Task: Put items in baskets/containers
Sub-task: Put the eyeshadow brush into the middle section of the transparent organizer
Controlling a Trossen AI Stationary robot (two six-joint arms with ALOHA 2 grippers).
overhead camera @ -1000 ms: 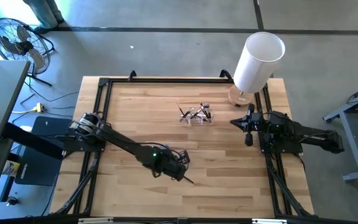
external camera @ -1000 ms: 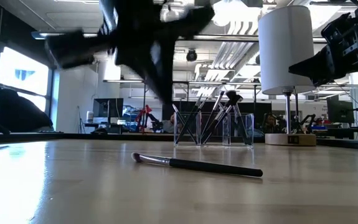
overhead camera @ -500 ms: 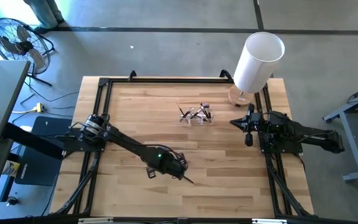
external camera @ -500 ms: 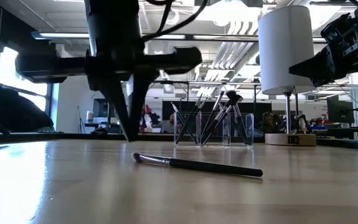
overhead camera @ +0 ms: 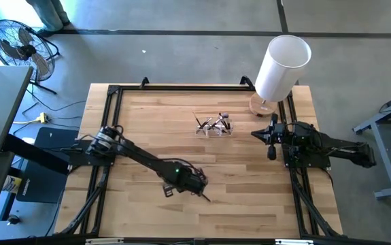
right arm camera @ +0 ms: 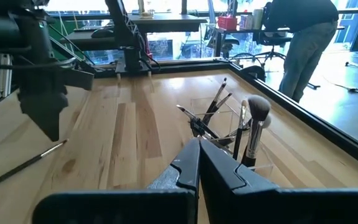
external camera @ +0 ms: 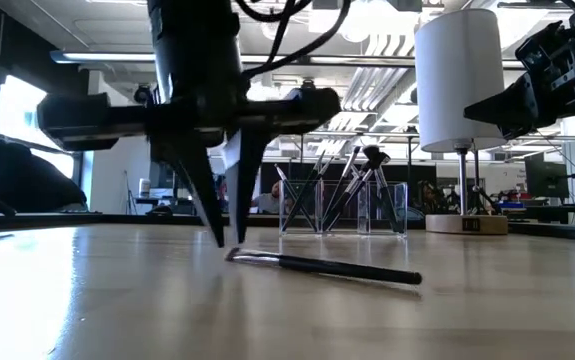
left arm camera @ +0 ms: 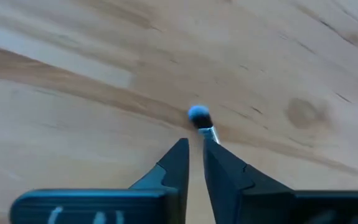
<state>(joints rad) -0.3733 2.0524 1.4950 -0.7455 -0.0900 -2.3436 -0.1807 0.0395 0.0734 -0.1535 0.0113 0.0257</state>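
One dark-handled makeup brush (external camera: 327, 267) lies flat on the wood near the table's near edge, also seen in the high view (overhead camera: 204, 195). My left gripper (external camera: 229, 240) points straight down at its bristle end, fingers narrowly open. In the left wrist view the bristle tip (left arm camera: 197, 114) shows just past the gripper (left arm camera: 195, 148). The clear tray (overhead camera: 213, 126) stands mid-table toward the far side with several brushes leaning inside it (external camera: 342, 200). My right gripper (overhead camera: 271, 138) waits shut at the table's right side, its fingers (right arm camera: 197, 152) facing the tray (right arm camera: 228, 124). My left gripper comes from above, pointing down, and one finger (left arm camera: 219, 163) meets the brush at its metal ferrule (left arm camera: 208, 132), just behind the bristle tip. The brush is not between the fingers; its handle runs off hidden behind that finger. The brush lies on the table.
A tall white cylinder (overhead camera: 283, 61) on a round base stands at the far right corner (external camera: 457, 75). A black frame (overhead camera: 111, 109) borders the tabletop. A person (right arm camera: 300, 37) stands in the room beyond the table. Bare wood lies between the brush and the tray.
My left gripper has come down from well above the table until its fingertips stand at the brush's bristle end, turning about its own axis on the way. The brush's bristle end has slid a little along the table while the handle end has stayed put.
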